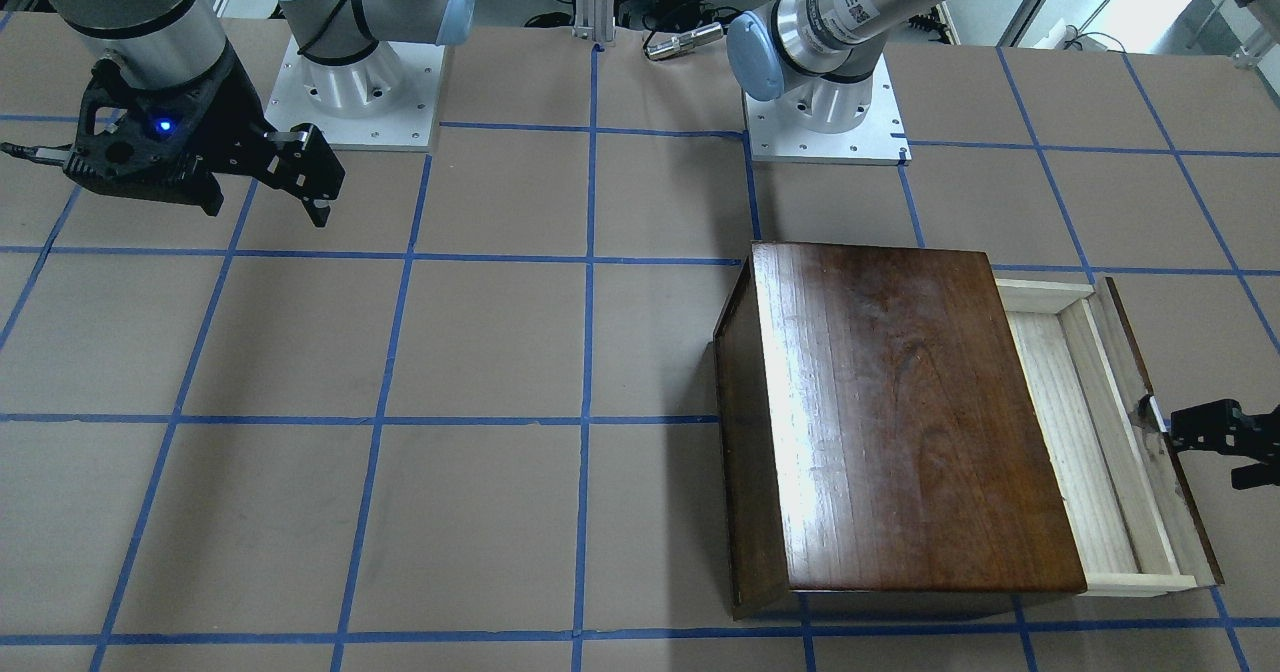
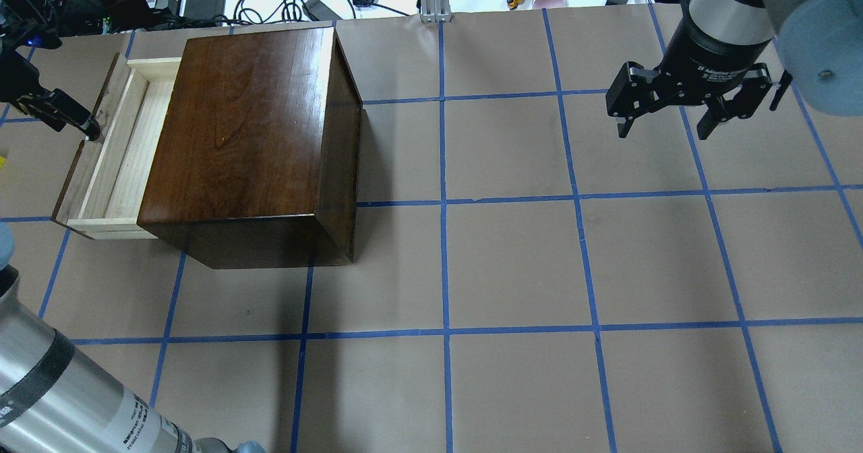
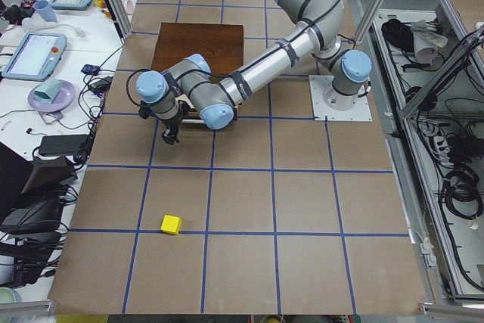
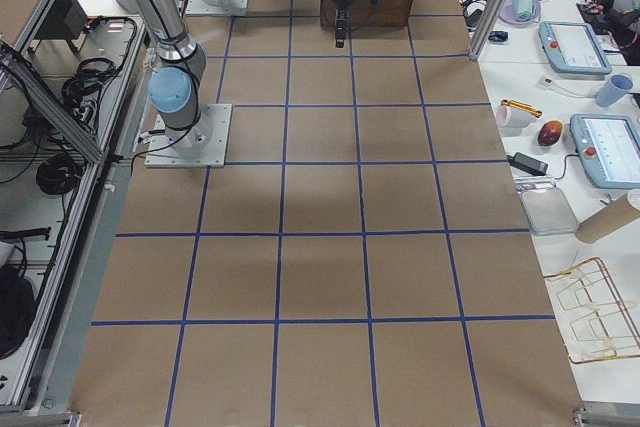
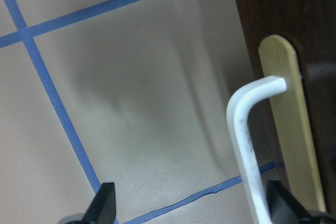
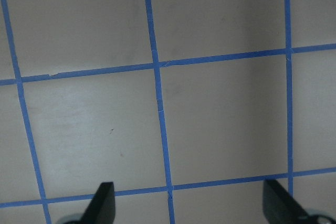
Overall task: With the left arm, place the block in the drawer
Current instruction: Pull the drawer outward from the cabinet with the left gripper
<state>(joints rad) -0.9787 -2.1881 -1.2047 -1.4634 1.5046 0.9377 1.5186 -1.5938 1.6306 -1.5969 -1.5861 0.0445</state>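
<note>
The drawer (image 1: 1085, 432) of the dark wooden box (image 1: 900, 412) is pulled out, and its pale tray (image 2: 128, 149) is empty. My left gripper (image 2: 81, 124) is at the drawer's dark front panel. In the left wrist view the left gripper (image 5: 191, 208) is open, with the drawer's handle (image 5: 247, 140) between the fingers, close to one of them. The yellow block (image 3: 171, 224) lies on the table well away from the box, towards the table's left end. My right gripper (image 2: 664, 129) hangs open and empty over the far side of the table.
The box (image 2: 243, 123) stands on brown paper marked with blue tape lines. Cables and small items lie beyond the table's far edge (image 2: 431, 15). The arm bases (image 1: 825, 112) are bolted at the robot's side.
</note>
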